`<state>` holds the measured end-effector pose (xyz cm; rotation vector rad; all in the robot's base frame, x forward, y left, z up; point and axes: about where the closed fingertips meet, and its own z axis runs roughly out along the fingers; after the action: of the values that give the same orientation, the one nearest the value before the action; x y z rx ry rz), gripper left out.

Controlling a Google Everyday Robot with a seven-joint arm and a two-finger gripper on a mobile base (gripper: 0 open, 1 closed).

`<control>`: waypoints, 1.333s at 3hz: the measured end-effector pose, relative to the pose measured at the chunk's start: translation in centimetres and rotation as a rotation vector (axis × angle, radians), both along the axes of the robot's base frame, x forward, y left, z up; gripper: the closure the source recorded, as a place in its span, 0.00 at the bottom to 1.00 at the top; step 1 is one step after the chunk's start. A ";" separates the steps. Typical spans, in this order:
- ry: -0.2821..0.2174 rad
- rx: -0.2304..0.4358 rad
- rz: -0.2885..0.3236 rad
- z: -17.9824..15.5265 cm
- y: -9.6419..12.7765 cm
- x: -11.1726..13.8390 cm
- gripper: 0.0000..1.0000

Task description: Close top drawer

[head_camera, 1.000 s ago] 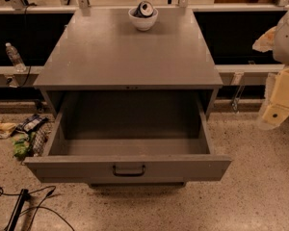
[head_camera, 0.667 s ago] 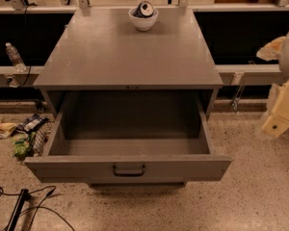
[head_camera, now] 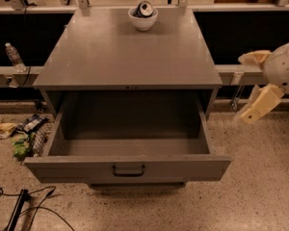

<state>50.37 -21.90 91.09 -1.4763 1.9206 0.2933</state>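
Note:
The top drawer (head_camera: 127,168) of a grey metal cabinet is pulled far out toward me. Its inside is empty and its flat front carries a small dark centre handle (head_camera: 128,170). My gripper (head_camera: 258,104), cream-coloured, hangs in the air at the right edge of the camera view. It is to the right of the drawer's right side wall, about level with the cabinet top, and touches nothing. The lower drawers are hidden beneath the open one.
A white bowl (head_camera: 143,18) holding a can stands at the back of the cabinet top (head_camera: 127,52). A water bottle (head_camera: 13,57) is on a rail at left. Snack wrappers (head_camera: 26,136) and cables (head_camera: 19,208) lie on the speckled floor at left.
My gripper has moved left, toward the drawer's right side, and a little lower. The drawer has not moved.

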 end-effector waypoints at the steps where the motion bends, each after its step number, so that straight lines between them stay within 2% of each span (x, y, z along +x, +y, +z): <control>1: 0.065 0.181 0.098 -3.9 1.8 2.7 0.13; 2: 0.180 0.280 0.139 -5.6 3.2 5.4 0.36; 3: 0.281 0.347 0.128 -5.9 4.3 8.0 0.59; 4: 0.311 0.365 0.093 -5.3 4.6 9.1 0.91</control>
<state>59.42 -17.29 85.83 -1.3313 1.9049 0.9119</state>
